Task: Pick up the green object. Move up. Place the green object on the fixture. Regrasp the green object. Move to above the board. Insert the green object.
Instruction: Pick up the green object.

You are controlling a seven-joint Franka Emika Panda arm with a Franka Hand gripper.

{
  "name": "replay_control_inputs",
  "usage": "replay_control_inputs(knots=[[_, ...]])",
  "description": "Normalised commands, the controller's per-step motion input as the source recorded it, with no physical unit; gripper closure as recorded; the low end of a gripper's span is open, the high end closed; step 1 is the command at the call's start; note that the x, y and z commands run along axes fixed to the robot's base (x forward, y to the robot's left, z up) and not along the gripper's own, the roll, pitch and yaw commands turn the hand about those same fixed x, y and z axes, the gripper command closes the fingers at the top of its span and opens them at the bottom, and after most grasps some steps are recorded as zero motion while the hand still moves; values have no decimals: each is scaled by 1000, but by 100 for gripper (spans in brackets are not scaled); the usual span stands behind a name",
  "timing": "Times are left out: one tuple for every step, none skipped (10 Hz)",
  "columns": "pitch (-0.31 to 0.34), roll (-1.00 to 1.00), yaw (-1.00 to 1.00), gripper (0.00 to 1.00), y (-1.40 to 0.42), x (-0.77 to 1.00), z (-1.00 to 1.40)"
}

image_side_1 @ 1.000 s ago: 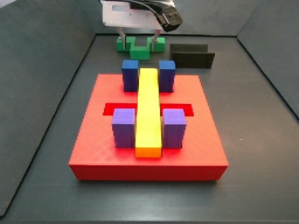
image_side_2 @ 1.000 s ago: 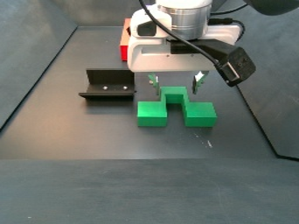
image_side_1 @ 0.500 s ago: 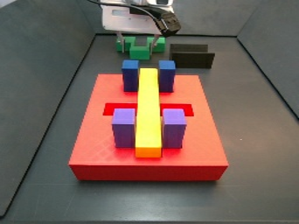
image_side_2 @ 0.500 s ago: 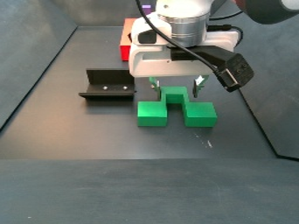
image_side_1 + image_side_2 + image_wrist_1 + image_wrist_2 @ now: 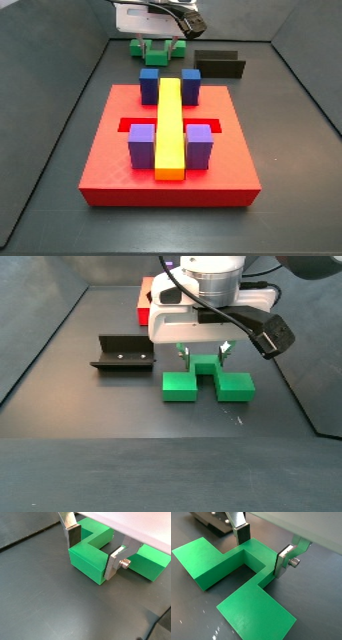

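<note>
The green object [image 5: 85, 561] is a bright green U-shaped piece, seen in both wrist views [image 5: 254, 612] and both side views [image 5: 156, 48] [image 5: 238, 387]. My gripper [image 5: 93, 554] [image 5: 262, 549] is shut on its bridge, one silver finger [image 5: 73, 537] pressed on each side. In both side views the gripper [image 5: 158, 38] [image 5: 201, 354] hangs straight over the piece, at the far end of the floor in one of them. The black L-shaped fixture [image 5: 221, 64] [image 5: 123, 353] stands beside it. The red board [image 5: 120, 172] lies nearer, carrying blue and purple blocks and a yellow bar [image 5: 170, 125].
Dark walls enclose the floor on both sides [image 5: 80, 90]. The red board's edge [image 5: 143, 301] shows behind the gripper body. The fixture's corner [image 5: 210, 521] shows near the green object in a wrist view.
The gripper has closed on the green object, which has shifted a little, upward in one side view and slightly sideways in the other. The board and fixture have not moved.
</note>
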Motion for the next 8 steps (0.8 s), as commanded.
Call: replay_control_inputs(knots=[[0,0,0,100,0,0,0],[0,0,0,100,0,0,0],[0,0,0,100,0,0,0],[0,0,0,100,0,0,0],[0,0,0,100,0,0,0],[0,0,0,100,0,0,0],[0,0,0,100,0,0,0],[0,0,0,100,0,0,0]])
